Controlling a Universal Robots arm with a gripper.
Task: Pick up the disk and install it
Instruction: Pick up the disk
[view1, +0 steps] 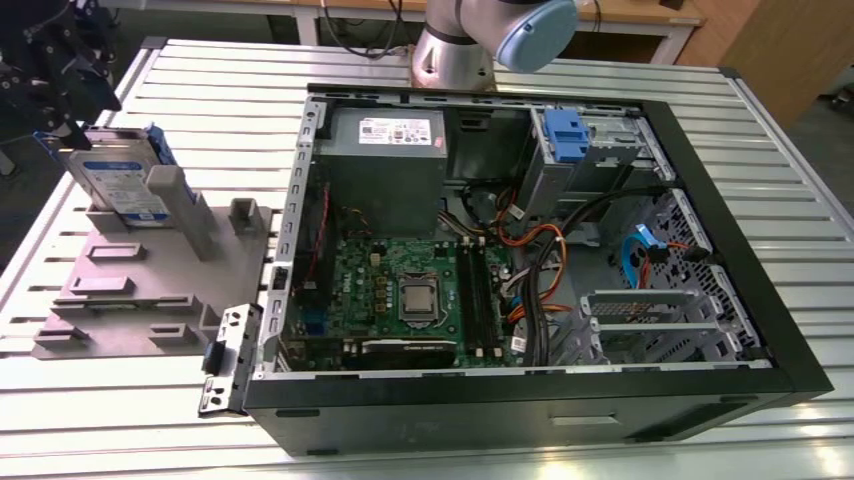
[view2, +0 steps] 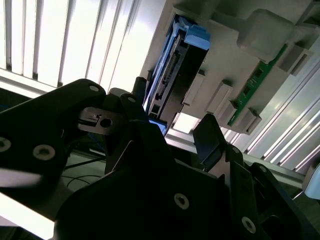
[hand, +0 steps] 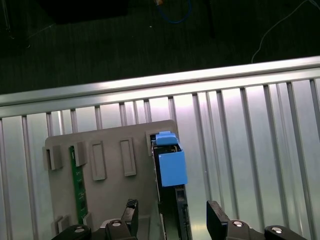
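Note:
The disk (view1: 118, 178) stands on edge in a slot of the grey fixture plate (view1: 147, 275), at the exterior view's left, with its white-and-blue label showing. My black gripper (view1: 56, 95) hangs just above its upper end. In the first wrist view the disk (hand: 170, 167) with its blue rail lies between my two fingertips (hand: 131, 212); my gripper (hand: 173, 214) is open, with a gap on each side of the disk. The second wrist view shows the disk's connector edge (view2: 167, 75) ahead of my open gripper (view2: 172, 112).
An open computer case (view1: 747, 290) fills the middle of the slatted metal table (view1: 801, 170). Inside are the motherboard (view1: 414, 290), a grey power supply (view1: 387, 140), loose cables and a blue-latched drive cage (view1: 567, 135). A green memory stick (hand: 77, 185) sits in the fixture.

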